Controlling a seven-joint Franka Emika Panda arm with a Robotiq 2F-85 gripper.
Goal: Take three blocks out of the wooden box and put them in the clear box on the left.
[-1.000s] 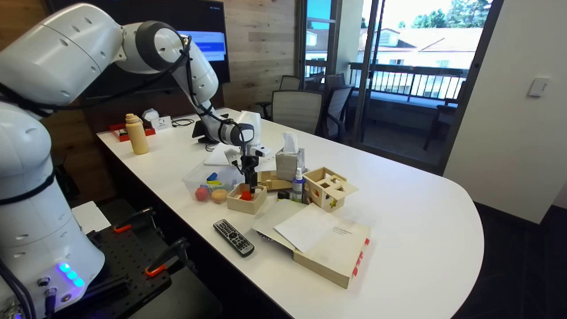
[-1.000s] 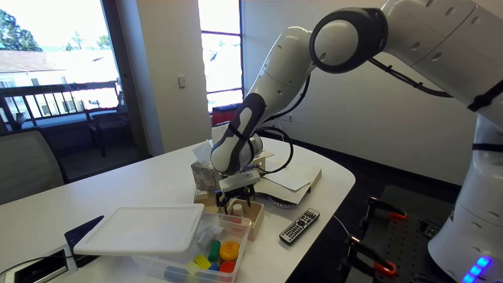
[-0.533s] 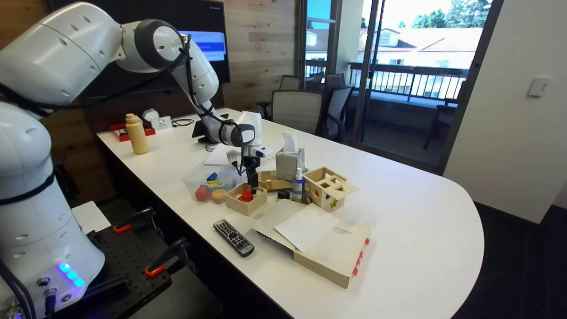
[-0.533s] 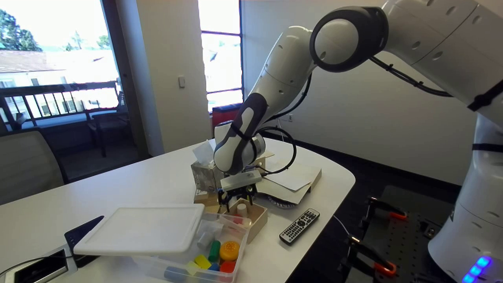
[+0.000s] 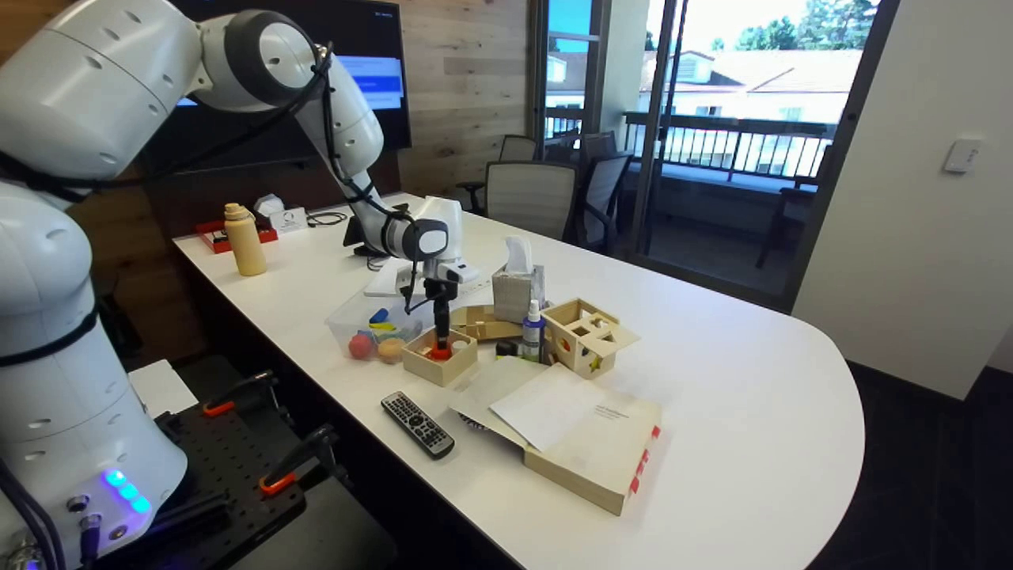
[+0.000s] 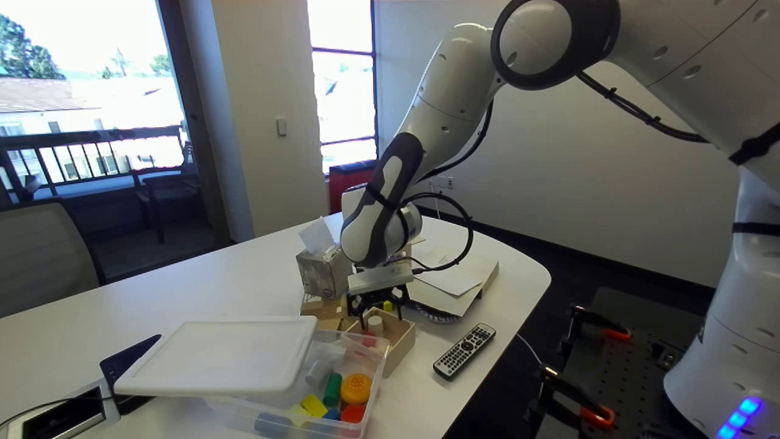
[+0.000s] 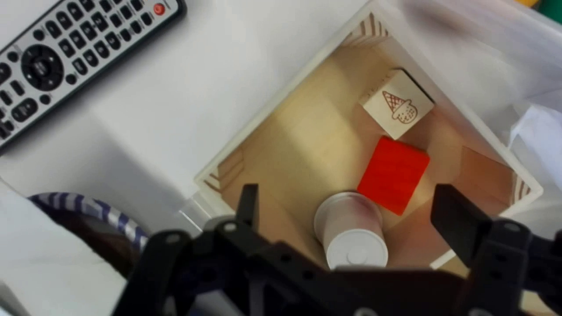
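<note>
One block (image 7: 396, 105) in the wooden box (image 7: 307, 136) bears an ice-cream-cone print (image 7: 401, 109), the gripper (image 7: 347, 202) spread wide.

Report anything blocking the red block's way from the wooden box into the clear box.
Two walls stand before the red block: one of the wooden box, one of the clear box. The white lid covers part of the opening, but the side nearest the wooden box looks uncovered.

The table (image 5: 736, 380) carries remote (image 5: 417, 425), wooden box (image 5: 428, 368) and, seemingly, a tablet (image 6: 64, 414).
</note>
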